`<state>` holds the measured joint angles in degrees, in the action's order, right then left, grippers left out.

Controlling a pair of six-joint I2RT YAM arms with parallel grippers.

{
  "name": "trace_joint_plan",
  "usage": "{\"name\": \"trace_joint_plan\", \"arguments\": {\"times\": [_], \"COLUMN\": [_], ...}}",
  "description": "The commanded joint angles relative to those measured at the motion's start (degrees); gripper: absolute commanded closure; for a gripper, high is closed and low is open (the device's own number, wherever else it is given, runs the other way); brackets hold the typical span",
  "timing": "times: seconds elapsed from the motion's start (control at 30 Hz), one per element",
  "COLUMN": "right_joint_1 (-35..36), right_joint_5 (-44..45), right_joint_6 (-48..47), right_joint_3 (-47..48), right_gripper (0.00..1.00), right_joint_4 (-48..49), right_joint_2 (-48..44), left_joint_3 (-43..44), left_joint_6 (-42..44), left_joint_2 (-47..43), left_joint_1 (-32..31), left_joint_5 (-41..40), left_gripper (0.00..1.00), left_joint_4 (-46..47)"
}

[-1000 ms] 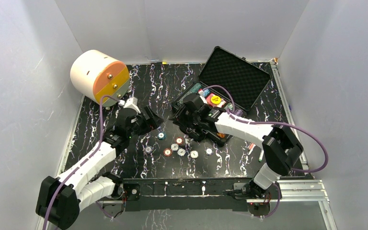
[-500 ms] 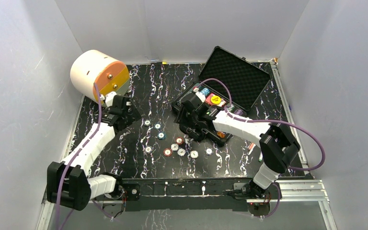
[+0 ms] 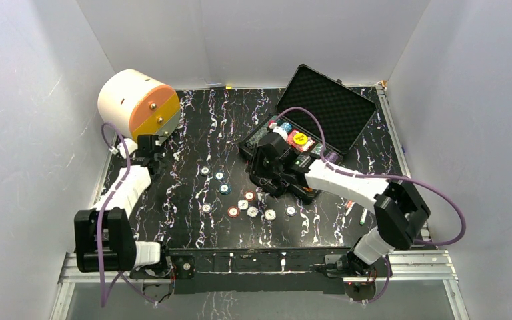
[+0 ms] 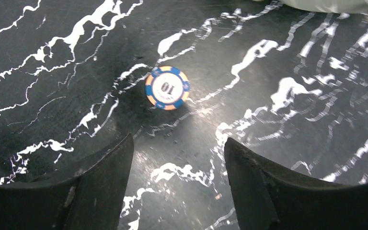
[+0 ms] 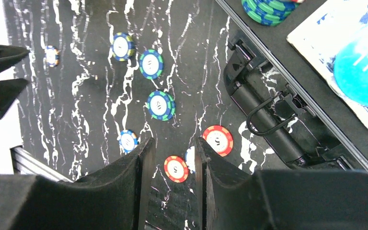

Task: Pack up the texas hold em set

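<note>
The black hard case [image 3: 248, 145] stands open at the back right, its foam lid [image 3: 327, 101] raised. Chip rows, a yellow disc [image 3: 300, 139] and a card deck [image 5: 323, 33] with a teal disc [image 5: 364, 72] lie inside. Several loose chips [image 3: 243, 205] are scattered on the table in front of it. My right gripper [image 3: 264, 176] hovers by the case's front edge, its jaws [image 5: 175, 141] slightly apart and empty above a red chip [image 5: 176, 168]. My left gripper [image 3: 148, 148] is open and empty [image 4: 178, 140] at the far left, facing a blue-and-orange "10" chip [image 4: 167, 87].
A white-and-orange round drawer unit [image 3: 137, 105] lies at the back left, close behind my left gripper. Pens [image 3: 351, 206] lie right of the case near my right arm. White walls enclose the black marbled table [image 3: 193, 120].
My left arm has swung back to the left, away from the chips and towards the drawer unit. My right gripper has stayed by the case's front edge, shifting only slightly.
</note>
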<state>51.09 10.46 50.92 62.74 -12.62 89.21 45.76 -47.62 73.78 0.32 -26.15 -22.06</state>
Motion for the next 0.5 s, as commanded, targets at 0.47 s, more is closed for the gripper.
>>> {"name": "trace_joint_plan", "arguments": {"times": [0.47], "right_joint_1": [0.24], "right_joint_5": [3.23], "right_joint_6": [-5.44], "right_joint_3": [-3.94], "right_gripper": [0.56], "right_joint_4": [4.72], "right_joint_2": [-9.09], "left_joint_3": [-2.64], "left_joint_6": [0.48], "left_joint_2": [13.24], "left_joint_1": [6.99], "left_joint_5": [-1.06], "left_gripper": [0.38], "left_joint_4": [14.75]}}
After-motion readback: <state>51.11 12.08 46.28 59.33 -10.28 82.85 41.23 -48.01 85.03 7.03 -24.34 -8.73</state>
